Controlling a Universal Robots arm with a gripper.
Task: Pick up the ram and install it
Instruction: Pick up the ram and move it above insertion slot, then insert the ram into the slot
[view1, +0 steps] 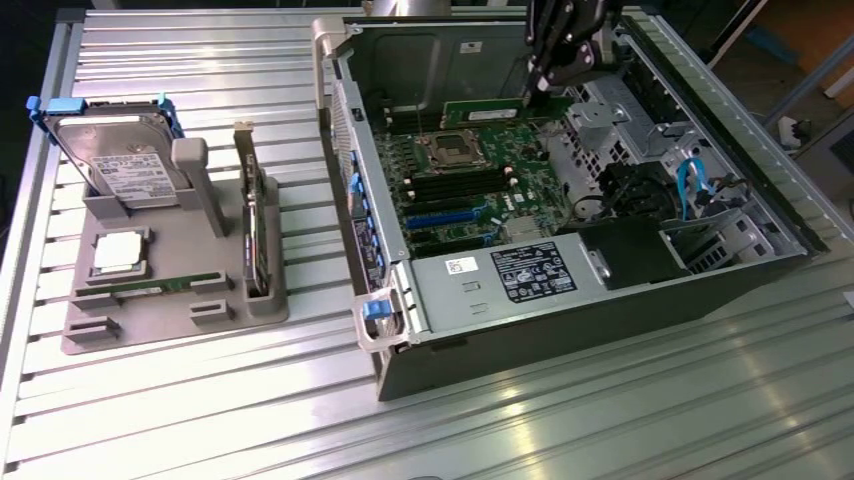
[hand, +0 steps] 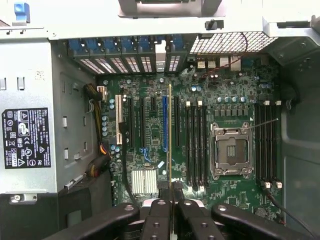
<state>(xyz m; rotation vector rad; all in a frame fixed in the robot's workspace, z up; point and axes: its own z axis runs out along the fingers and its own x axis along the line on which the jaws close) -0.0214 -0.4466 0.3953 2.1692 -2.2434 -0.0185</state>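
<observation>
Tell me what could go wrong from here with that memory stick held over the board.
1. The gripper holds the memory stick near one end, so it may tilt or slip when pressed down.
2. In the wrist view its edge lies beside the blue slot, not over the black memory slots; it could miss.
3. The open processor socket sits close by; a stray move could hit it.

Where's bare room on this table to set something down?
Bare table lies along the exterior view's lower edge, below the grey parts holder and computer case. The strip between them is narrow. Inside the case is crowded: jaws hold the ram over the motherboard.
</observation>
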